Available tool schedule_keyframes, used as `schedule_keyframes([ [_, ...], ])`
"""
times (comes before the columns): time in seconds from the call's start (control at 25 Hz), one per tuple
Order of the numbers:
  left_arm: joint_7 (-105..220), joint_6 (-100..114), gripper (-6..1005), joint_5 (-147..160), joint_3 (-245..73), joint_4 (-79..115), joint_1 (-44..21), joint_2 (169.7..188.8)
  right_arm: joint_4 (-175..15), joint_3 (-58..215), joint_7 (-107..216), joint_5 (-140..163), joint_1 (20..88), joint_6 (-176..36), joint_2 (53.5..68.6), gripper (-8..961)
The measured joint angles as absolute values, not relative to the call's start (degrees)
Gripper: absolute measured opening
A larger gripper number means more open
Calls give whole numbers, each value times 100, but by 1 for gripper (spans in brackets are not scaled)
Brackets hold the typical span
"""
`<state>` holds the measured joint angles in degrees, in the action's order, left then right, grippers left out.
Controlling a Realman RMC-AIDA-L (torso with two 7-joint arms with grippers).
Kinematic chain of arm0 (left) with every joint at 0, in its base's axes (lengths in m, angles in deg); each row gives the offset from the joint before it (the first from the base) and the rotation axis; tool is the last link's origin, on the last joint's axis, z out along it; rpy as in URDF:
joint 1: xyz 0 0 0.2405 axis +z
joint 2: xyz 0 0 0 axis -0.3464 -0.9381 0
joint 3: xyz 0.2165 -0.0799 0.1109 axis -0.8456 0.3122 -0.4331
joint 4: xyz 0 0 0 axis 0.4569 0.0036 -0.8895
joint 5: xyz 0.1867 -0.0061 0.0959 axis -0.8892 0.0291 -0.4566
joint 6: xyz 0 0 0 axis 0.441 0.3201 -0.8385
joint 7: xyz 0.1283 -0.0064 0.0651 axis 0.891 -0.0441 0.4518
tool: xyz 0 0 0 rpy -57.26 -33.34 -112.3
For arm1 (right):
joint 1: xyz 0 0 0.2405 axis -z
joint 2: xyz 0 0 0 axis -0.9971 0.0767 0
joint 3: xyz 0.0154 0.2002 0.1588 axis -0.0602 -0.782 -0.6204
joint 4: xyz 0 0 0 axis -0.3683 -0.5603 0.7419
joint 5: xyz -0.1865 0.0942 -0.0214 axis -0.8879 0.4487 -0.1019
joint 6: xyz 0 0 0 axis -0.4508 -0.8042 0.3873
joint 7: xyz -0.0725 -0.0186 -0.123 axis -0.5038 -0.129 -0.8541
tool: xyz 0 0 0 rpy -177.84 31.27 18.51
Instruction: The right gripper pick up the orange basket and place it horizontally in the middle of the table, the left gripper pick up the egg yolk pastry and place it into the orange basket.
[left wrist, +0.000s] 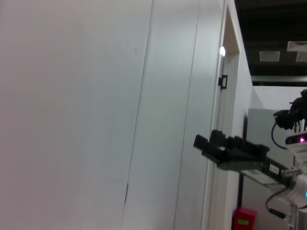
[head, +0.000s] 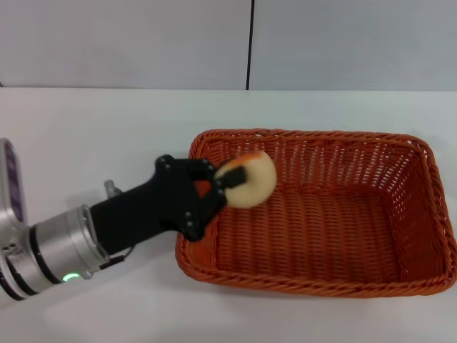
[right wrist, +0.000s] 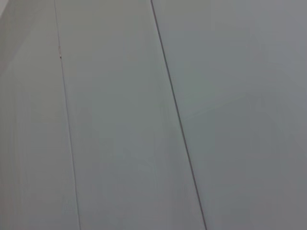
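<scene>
- The egg yolk pastry (head: pixel 251 179) is held tilted on its side over the left end of the orange basket (head: pixel 328 275), above the basket's floor.
- The left gripper (head: pixel 226 184) reaches in across the basket's left rim, its fingers closed on the pastry.
- The basket lies lengthwise on the white worktop (head: pixel 107 128), a pale grey panelled wall (head: pixel 128 43) behind it.
- The right gripper appears in the left wrist view; the right wrist view shows only wall panels.

Left pincer (head: pixel 227 182) clamped, black arm extended diagonally forward
</scene>
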<state>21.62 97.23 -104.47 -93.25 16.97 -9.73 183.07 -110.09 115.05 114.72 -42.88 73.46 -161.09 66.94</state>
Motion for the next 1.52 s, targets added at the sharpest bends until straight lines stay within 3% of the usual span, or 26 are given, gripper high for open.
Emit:
schedule_keyframes([
  [0.32,2162,9632,124,-10448,-9353,1599,-841,18286,-11012,11421,11472,-4287,7358,-16131,6682,437],
  [0.6,2159,9640,312,-10369,-9234,1698,-579,18261,-10987,11186,11471,-4301,7387,-16121,6691,438],
  [0.72,2178,9936,559,-10183,-8268,2236,111,18247,-10894,10963,11467,-4311,7459,-16074,6711,439],
  [1.2,2259,10353,810,-10039,-5725,2769,1468,18237,-9720,9777,10003,-4282,7517,-16040,6702,441],
  [1.52,2464,10355,810,-10032,-5304,2737,1684,18248,-9462,9575,9667,-4265,7422,-15914,6713,750],
])
